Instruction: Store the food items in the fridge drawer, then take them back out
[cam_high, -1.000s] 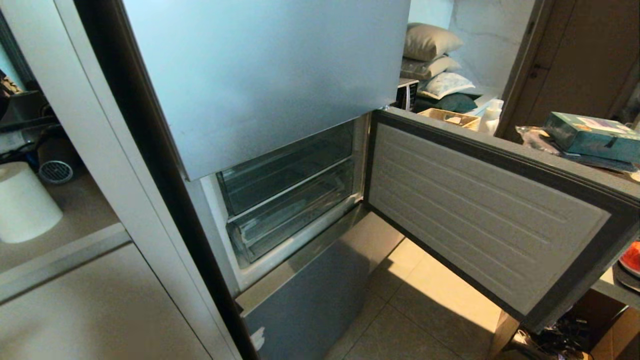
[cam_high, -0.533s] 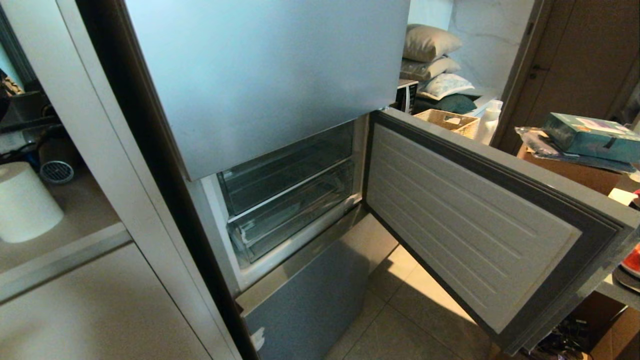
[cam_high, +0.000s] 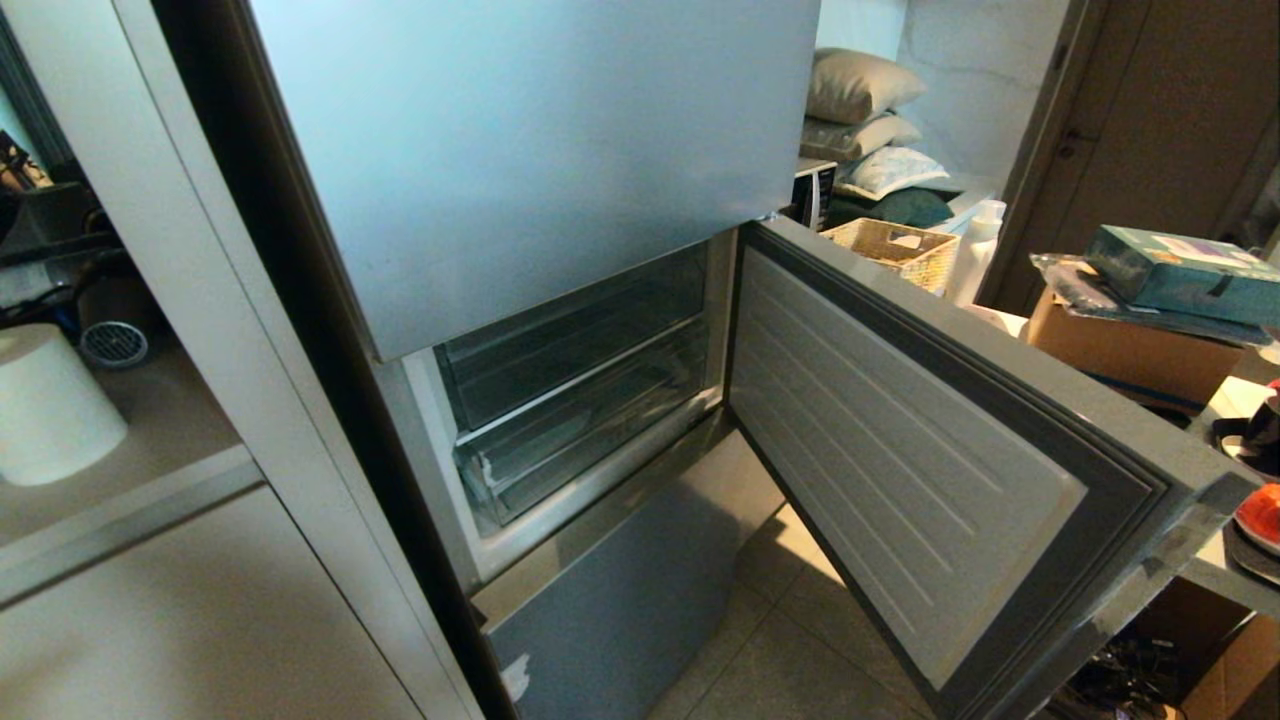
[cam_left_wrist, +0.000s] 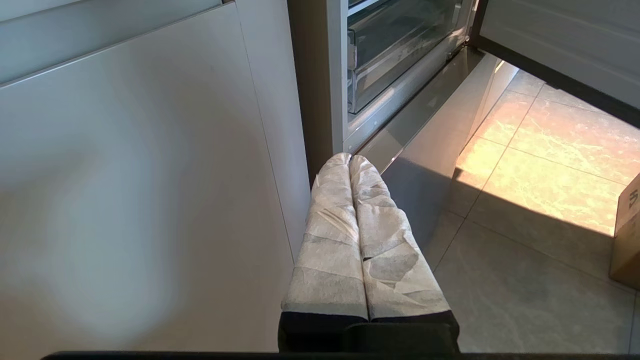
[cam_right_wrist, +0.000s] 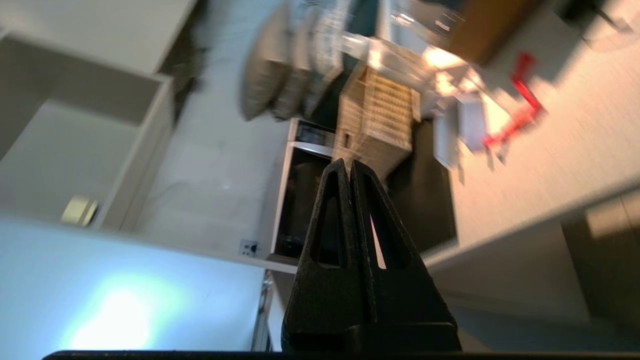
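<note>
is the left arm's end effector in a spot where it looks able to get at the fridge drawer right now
Probably yes: the fridge door is swung open and nothing blocks the fridge drawer. The left end effector hangs shut, low beside the cabinet, so it must rise first.

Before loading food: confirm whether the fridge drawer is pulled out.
No: the fridge drawer sits pushed in, its clear front flush inside the fridge.

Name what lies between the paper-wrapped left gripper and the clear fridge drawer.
In the left wrist view, only the fridge's silver lower front lies between the left gripper and the drawer.

light: dim indoors; warm sun patch on floor (cam_left_wrist: 545, 165) | blur: right wrist view smeared
</note>
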